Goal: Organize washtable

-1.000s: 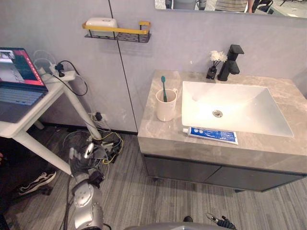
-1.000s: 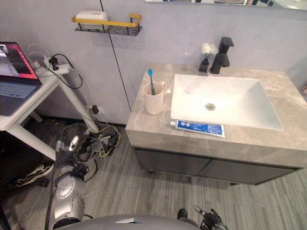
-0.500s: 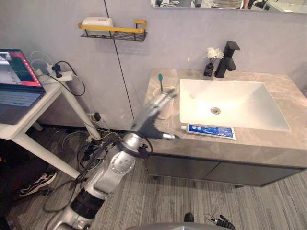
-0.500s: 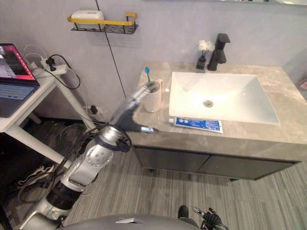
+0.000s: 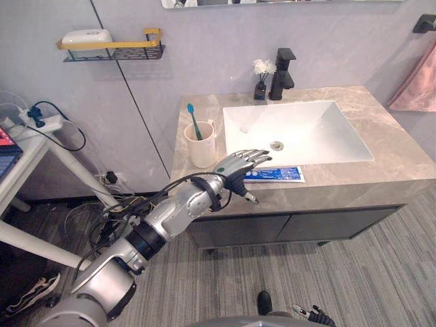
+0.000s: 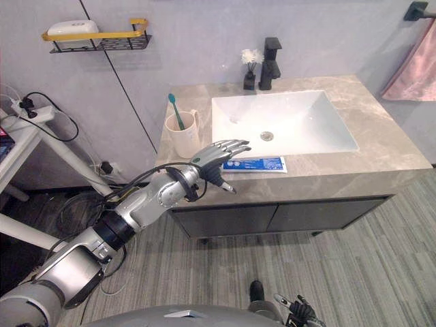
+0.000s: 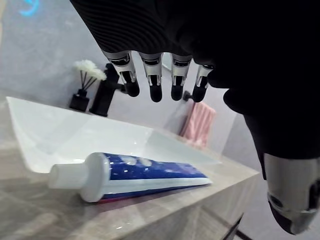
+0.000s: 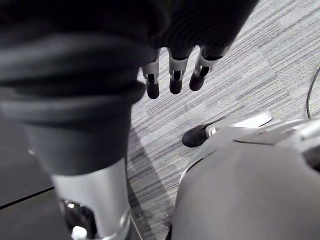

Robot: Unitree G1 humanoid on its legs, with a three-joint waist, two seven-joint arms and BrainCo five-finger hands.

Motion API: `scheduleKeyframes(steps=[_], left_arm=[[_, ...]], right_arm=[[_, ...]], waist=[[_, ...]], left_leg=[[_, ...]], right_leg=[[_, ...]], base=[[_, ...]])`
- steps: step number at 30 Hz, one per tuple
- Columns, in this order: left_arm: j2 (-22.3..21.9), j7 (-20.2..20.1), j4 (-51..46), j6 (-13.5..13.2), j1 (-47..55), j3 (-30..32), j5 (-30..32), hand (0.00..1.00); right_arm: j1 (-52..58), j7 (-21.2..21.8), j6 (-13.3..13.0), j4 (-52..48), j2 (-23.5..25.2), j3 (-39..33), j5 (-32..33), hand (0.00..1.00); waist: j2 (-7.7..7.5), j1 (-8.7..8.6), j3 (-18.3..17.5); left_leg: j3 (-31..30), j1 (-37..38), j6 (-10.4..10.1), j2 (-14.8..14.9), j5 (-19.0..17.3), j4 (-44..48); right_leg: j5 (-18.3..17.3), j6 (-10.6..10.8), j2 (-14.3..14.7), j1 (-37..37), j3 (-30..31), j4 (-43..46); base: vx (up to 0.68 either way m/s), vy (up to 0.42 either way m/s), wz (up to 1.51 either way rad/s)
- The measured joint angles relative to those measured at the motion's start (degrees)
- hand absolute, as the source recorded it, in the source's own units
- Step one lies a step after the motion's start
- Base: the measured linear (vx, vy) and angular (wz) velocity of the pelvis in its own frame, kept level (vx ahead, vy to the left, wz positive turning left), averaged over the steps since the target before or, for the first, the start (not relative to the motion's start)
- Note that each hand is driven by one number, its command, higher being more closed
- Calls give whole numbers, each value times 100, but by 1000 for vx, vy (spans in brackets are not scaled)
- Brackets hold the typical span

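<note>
Left hand (image 5: 234, 165) out over the near left part of the counter (image 5: 381, 160), palm down. Fingers (image 7: 152, 80) straight and loosely spread, thumb (image 7: 292, 187) held apart, nothing grasped. Hovering just above the left end of the toothpaste (image 5: 278, 174), with no contact visible in the wrist view.

Toothpaste flat on the counter, along the near rim of the sink (image 5: 327, 129), white cap (image 7: 75, 176) to the left and blue tube body to the right.

Just left of the sink, a cream cup (image 5: 203, 146), upright, with a teal toothbrush (image 5: 195, 126) standing in it, head up.

At the far rim of the sink, a black tap (image 5: 283, 65). Just beside it on the left, a small dark vase (image 5: 261, 70) of white flowers.

On the wall at far left, a yellow-railed shelf (image 5: 129, 49) with a white soap box (image 5: 86, 35) on it. At far right, a pink towel (image 5: 419, 82) hanging by the wall.

Right hand (image 8: 174, 75) low at the near edge of the scene, over grey floor (image 8: 240, 60), fingers straight and relaxed, empty.
</note>
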Motion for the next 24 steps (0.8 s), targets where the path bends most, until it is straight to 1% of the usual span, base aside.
scheduleKeyframes(steps=[2,4,7,8,11,17,24], left_arm=[[-101,-3,323,138,-143,0,56,0],[-145,-2,503,174,-230,0,58,0],[-177,1,821,245,-410,2,145,0],[-175,1,919,314,-443,2,205,0],[-264,2,1147,363,-597,2,211,0],[-375,3,1335,393,-628,4,208,0],[-416,1,1352,413,-649,3,192,0]], right_arm=[[-6,-1,3,-5,2,-29,0,0],[-12,-2,3,-15,8,-58,1,0],[-28,-9,3,-42,30,-111,4,0],[-41,-12,1,-61,39,-115,5,0],[-23,-44,4,-223,69,-153,8,0],[-32,-47,3,-245,81,-237,38,0],[-34,-52,4,-245,84,-274,53,0]], waist=[[4,-5,3],[12,-19,9],[27,-95,31],[42,-144,50],[60,-163,160],[111,-202,258],[134,-273,273]], left_leg=[[7,19,0,11,1,-30],[19,38,0,11,1,-52],[28,66,0,-1,0,-86],[32,101,0,-4,0,-101],[52,173,0,-21,0,-121],[51,170,-1,-12,1,-125],[71,164,-22,16,18,-198]], right_leg=[[-1,1,13,3,0,-1],[-1,2,13,3,-1,-2],[0,3,12,12,-14,-3],[0,3,11,39,-21,-3],[-1,6,8,96,-23,-5],[-8,13,9,89,-33,-6],[-12,11,17,34,-33,-6]], base=[[66,-6,-2],[54,4,-3],[40,9,-1],[34,9,-2],[8,3,-1],[0,0,0],[3,0,0]])
